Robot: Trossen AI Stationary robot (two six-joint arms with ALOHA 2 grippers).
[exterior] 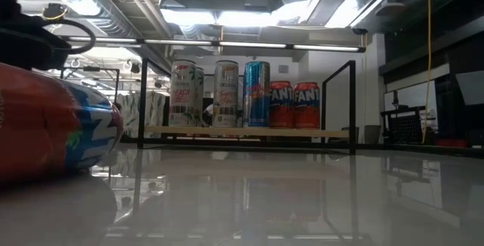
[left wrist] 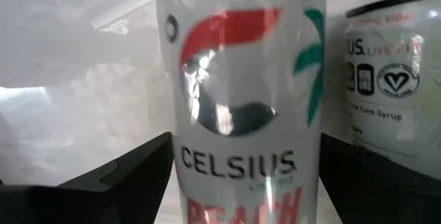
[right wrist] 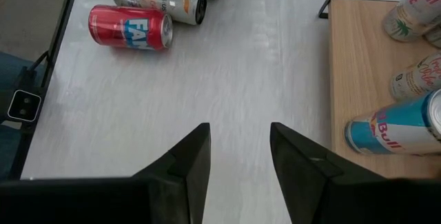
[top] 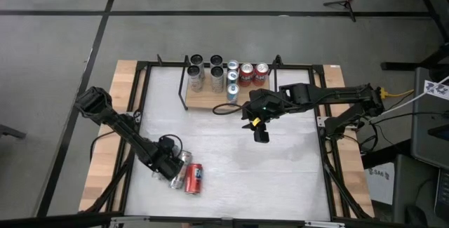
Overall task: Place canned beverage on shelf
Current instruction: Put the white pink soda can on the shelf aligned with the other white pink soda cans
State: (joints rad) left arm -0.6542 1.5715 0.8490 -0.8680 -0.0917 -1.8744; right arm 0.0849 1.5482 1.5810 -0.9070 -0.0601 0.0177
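Near the table's near-left corner, my left gripper (top: 170, 165) points down over a white Celsius can (left wrist: 241, 79) that lies on its side on the white table. The gripper is open, one finger on each long side of the can. A second white can (left wrist: 393, 86) lies right beside it, and a red Fanta can (top: 194, 179) lies just past that. The shelf (top: 210, 100), a light-wood board with black rod ends, stands at the far middle with several cans upright on it. My right gripper (top: 261, 135) hangs above the table in front of the shelf, its fingers (right wrist: 193, 162) slightly apart with nothing between them. My left gripper's fingers (left wrist: 131, 176) come from above and stand across the lying can, one at each long side of its body (left wrist: 186, 169). I cannot tell whether they touch it. The can lies on the table.
The red can (exterior: 53, 125) lies close in front of the low camera and blocks that view's left side. Black frame rails (top: 140, 116) run along the table's left and right sides. Bare white tabletop (top: 266, 179) stretches between the lying cans and the shelf (exterior: 249, 132).
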